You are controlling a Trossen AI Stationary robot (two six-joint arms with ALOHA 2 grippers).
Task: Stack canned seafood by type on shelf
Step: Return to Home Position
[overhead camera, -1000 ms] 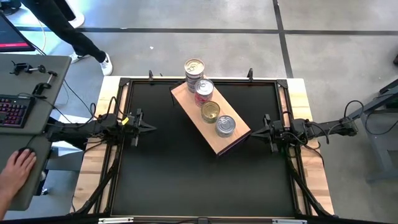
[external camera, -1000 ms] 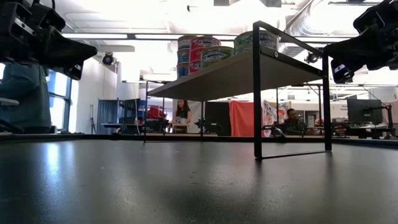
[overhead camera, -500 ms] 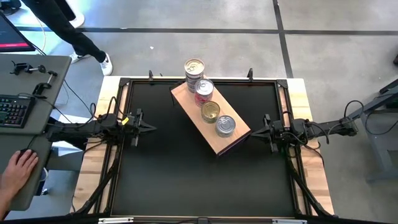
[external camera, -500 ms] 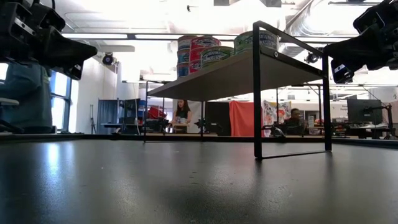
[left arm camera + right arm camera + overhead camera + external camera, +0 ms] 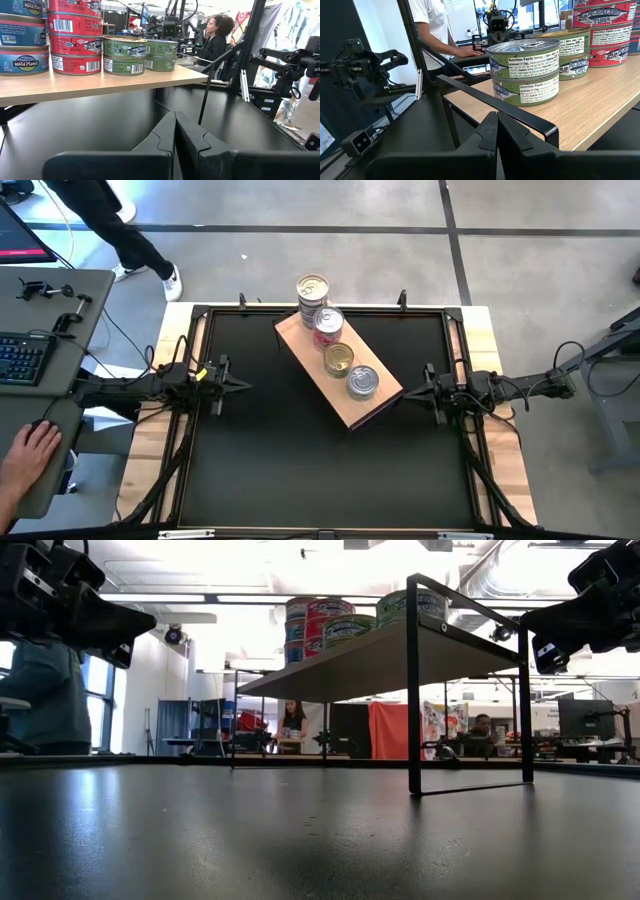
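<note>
While the arms wait: the left gripper (image 5: 240, 385) is held at the left table edge and the right gripper (image 5: 408, 393) at the right edge, the left well apart from the shelf (image 5: 350, 408), the right close beside its near right corner.
Pincers: in each wrist view the fingers are seen pressed together, with nothing between them.
Change: no shift in arms or tins is found against the earlier pictures; only the person (image 5: 110, 228) beyond the far left corner has stepped a little.
Meaning: the stacking is judged complete and the return home all but done, since no tin is seen on the black table (image 5: 300, 470).
Tins: four stacks are set in a row along the shelf. From near end to far these are a silver-lidded green stack (image 5: 524, 72), a gold-lidded green stack (image 5: 561, 50), a red stack (image 5: 74, 35) and a blue stack (image 5: 22, 37).
Hidden: the red and blue stacks are cut off in the wrist views, so their count cannot be given. In the low view the shelf is met from beneath and all lids are concealed.
Beyond: seated people in the room are only faintly made out.
</note>
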